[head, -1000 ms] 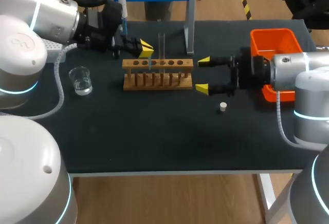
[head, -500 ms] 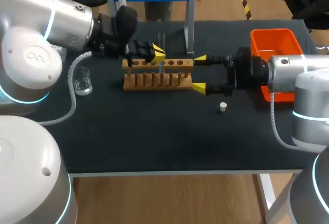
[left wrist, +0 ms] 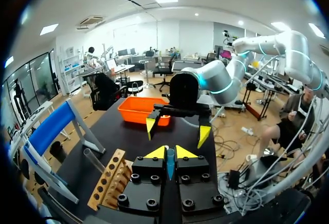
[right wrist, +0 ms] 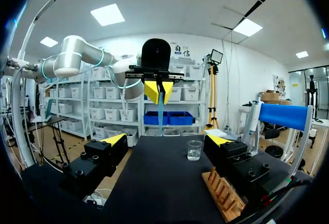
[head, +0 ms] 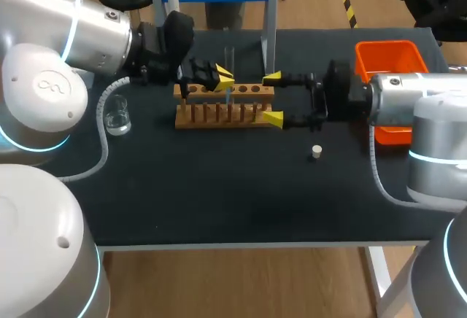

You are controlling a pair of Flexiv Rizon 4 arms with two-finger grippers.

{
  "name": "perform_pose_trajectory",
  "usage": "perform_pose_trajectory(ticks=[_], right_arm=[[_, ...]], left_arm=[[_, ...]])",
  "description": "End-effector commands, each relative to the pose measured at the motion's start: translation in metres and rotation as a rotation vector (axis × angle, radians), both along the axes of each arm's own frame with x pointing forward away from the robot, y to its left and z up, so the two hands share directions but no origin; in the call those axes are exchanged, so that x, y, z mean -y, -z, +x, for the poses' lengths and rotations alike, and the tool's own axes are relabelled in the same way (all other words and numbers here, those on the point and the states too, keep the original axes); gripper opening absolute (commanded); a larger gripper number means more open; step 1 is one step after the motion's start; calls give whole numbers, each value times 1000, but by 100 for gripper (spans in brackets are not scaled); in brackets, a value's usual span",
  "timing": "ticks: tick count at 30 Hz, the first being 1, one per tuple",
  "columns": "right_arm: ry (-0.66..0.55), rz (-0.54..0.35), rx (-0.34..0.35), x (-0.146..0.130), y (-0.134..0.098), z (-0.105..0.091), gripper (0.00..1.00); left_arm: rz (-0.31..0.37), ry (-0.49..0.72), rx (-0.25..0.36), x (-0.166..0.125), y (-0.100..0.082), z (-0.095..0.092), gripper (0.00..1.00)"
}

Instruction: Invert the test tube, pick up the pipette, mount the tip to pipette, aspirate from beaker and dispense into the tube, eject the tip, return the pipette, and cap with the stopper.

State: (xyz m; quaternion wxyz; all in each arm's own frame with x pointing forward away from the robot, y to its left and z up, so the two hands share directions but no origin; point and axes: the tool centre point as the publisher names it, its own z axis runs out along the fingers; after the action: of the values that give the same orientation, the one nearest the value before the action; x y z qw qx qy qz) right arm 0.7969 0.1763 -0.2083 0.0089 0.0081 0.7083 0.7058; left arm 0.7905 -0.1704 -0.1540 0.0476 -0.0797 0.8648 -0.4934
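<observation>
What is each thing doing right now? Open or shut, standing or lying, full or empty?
left gripper: shut on the blue tip.
right gripper: open, fingers at the end of the wooden rack.
test tube: standing in the wooden rack, no stopper on it.
stopper: loose on the table, apart from the rack.
beaker: upright, clear liquid inside.

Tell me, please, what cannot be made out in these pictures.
Glass tube in the rack: head view, too thin and clear to tell which end is up.
Right claw: head view, unclear whether its open fingers touch the rack.
Orange bin: head view, right arm covers part.
Blue tip: left wrist view, the left claw hides most of it.
</observation>
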Motion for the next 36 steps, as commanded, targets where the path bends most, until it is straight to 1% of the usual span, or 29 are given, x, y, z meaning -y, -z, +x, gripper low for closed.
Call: perform_pose_trajectory(ticks=[1, 10, 23, 36], right_arm=[[-61, -4, -20, -11, -2, 9, 100], [-116, -5, -9, -27, -9, 0, 100], [-163, -16, -2, -53, -13, -4, 100], [-166, -10, -19, -71, -13, -1, 85]], left_arm=[[0, -1, -1, 0, 0, -1, 0], [0, -1, -1, 0, 0, -1, 0], [0, -1, -1, 0, 0, -1, 0], [0, -1, -1, 0, 0, -1, 0]])
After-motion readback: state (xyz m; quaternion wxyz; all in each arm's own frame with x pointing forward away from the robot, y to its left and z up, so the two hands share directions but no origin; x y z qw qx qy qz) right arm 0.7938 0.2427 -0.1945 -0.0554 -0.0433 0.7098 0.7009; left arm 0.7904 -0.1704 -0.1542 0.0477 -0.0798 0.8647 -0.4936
